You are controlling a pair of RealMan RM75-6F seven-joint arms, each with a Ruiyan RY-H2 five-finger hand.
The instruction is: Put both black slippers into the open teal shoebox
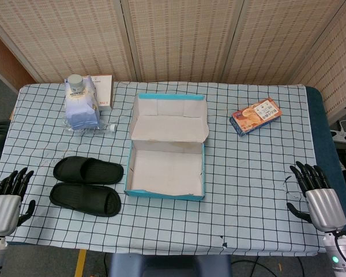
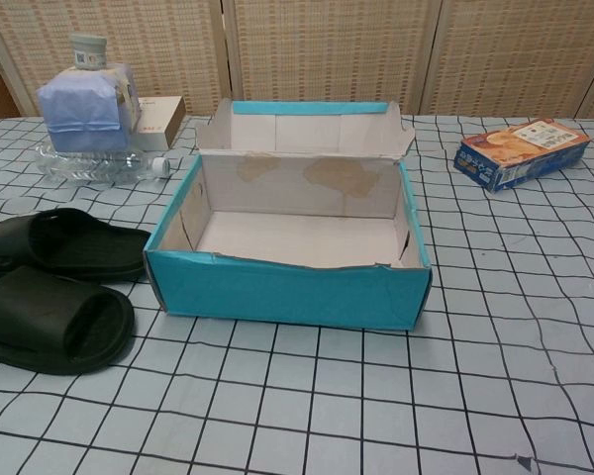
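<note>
Head view from above: a table covered by a pale checked cloth (image 1: 248, 190) is seen, with the open teal shoebox (image 1: 166, 167) set near its middle. The box is laid with its lid folded back toward the far side, so the cavity faces up and is free to receive things from above; nothing is seen inside it. Both black slippers (image 1: 86, 184) are placed side by side just to the left of the box, apart from its wall, lengthwise across the table with toes pointing opposite ways. This layout appears to suit the left hand, to which they lie nearest.

The left hand (image 1: 7, 199) is held at the near left table edge, fingers spread and extended, nothing grasped. The right hand (image 1: 317, 193) is held at the near right edge, likewise spread and empty, well apart from the box. Neither hand is shown in the chest view.

The slippers are seen as matt black slides with a broad band over an open toe, thick soles, and a soft, rubbery look; this is judged, not confirmed. Neither has been lifted yet.

Behind the slippers, a wrapped bottle pack (image 1: 81, 107) and a small carton (image 1: 105, 91) are stood. A snack box (image 1: 255, 116) is laid to the right of the shoebox.
</note>
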